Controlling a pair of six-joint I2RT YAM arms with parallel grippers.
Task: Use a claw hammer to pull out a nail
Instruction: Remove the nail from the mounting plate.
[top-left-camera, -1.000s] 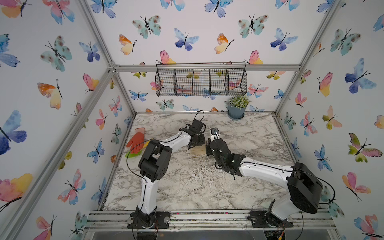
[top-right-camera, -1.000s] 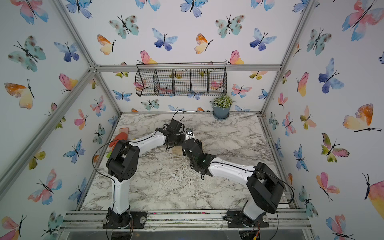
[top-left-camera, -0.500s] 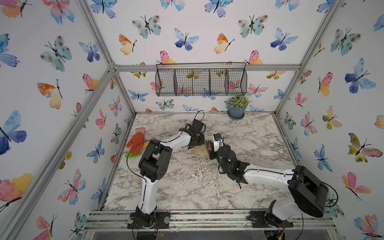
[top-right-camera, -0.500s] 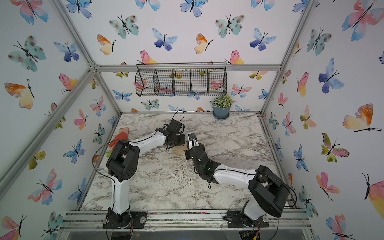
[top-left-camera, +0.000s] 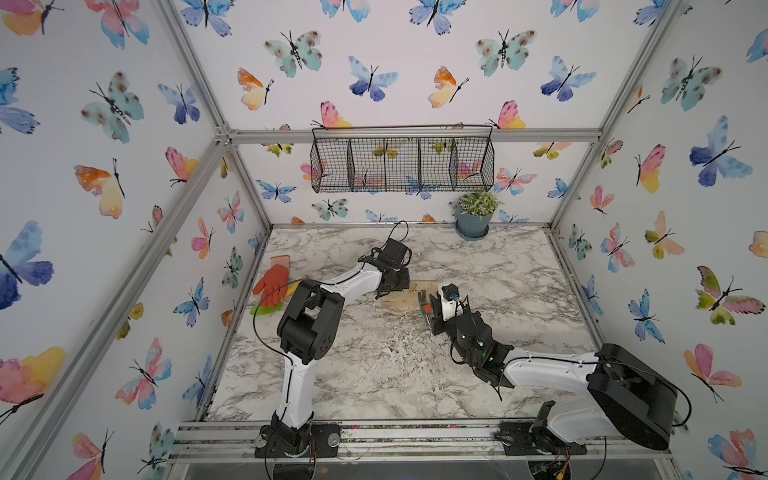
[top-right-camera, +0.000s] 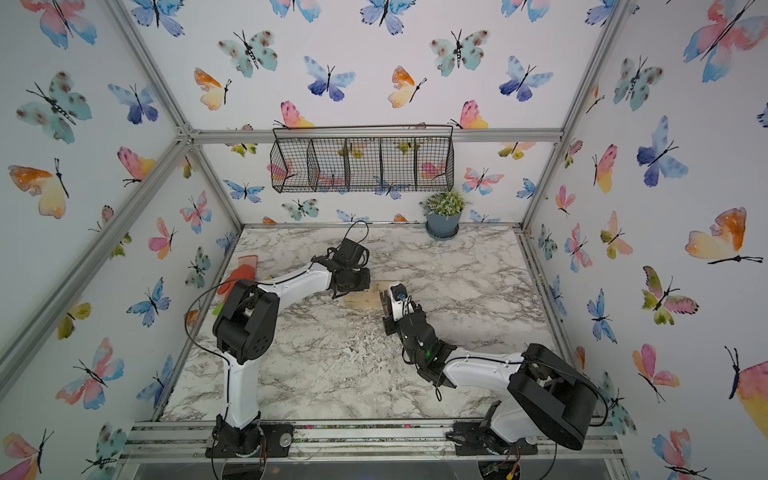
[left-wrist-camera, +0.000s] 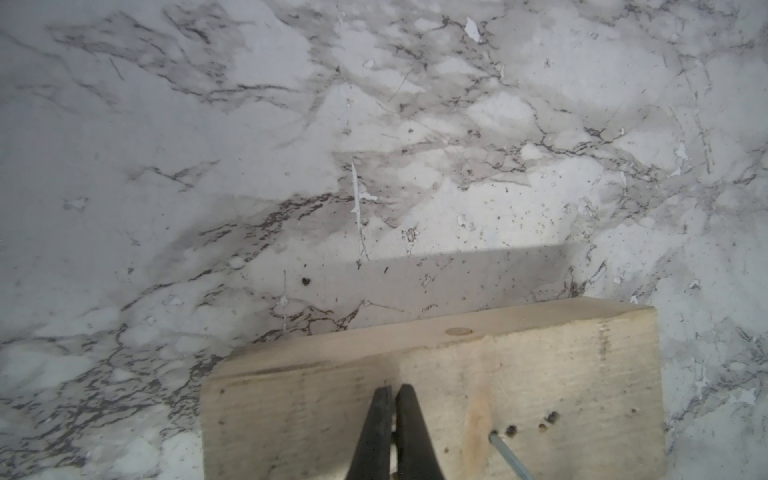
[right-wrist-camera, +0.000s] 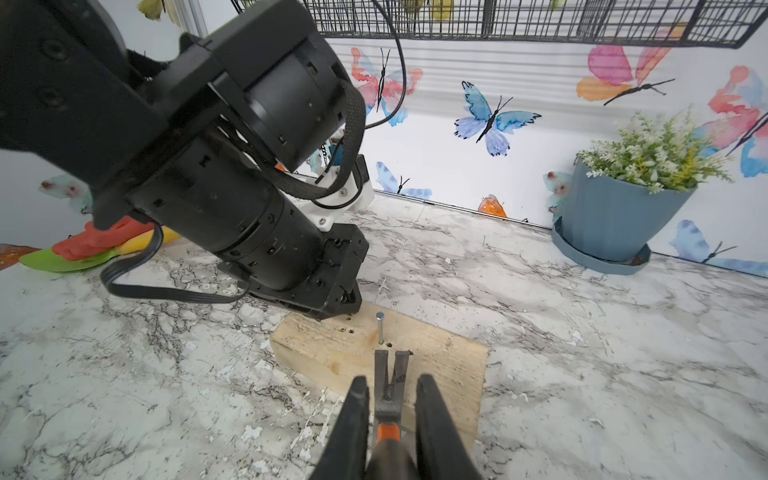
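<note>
Over the block (right-wrist-camera: 449, 365), hammer (right-wrist-camera: 385, 401) claws toward nail (right-wrist-camera: 380, 328)

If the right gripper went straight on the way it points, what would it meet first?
The claw of the hammer in the right gripper would first meet the nail standing in the wood block; the gap is hard to judge.

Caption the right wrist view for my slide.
Right gripper holds the claw hammer just short of the upright nail in the wood block.
</note>
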